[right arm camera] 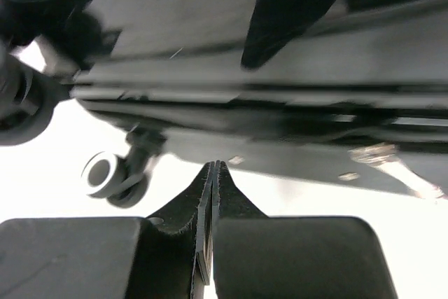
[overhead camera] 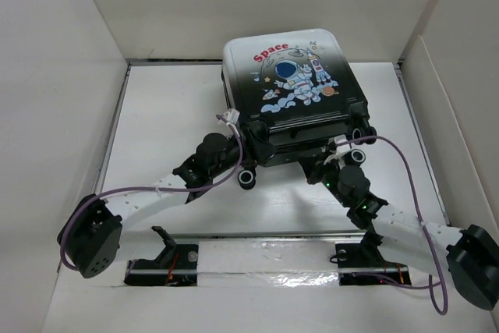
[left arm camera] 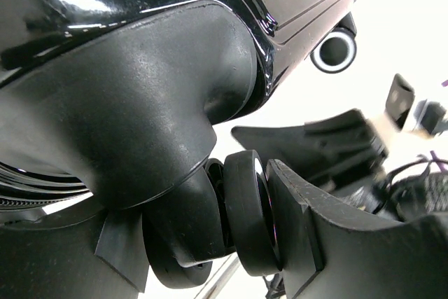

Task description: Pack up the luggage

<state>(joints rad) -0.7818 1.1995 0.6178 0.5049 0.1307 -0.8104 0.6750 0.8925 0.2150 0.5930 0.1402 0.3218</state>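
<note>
The luggage [overhead camera: 288, 76] lies flat at the back of the table, its black-to-white astronaut shell facing up and the wheeled end toward the arms. My left gripper [overhead camera: 251, 136] is at its near left corner. In the left wrist view the left gripper [left arm camera: 203, 236] is closed around a black caster wheel [left arm camera: 248, 215], and one finger [left arm camera: 308, 222] presses on the wheel's face. My right gripper [overhead camera: 331, 155] sits just in front of the near edge, right of centre. The right gripper [right arm camera: 212, 169] is shut with nothing between its fingers, a little short of the luggage's dark underside [right arm camera: 280, 68].
White walls [overhead camera: 62, 76] box in the table on three sides. A white-rimmed wheel [overhead camera: 248, 178] of the luggage hangs between the two arms. Purple cables [overhead camera: 405, 169] loop over both arms. A glossy strip [overhead camera: 265, 259] with the arm bases runs along the near edge.
</note>
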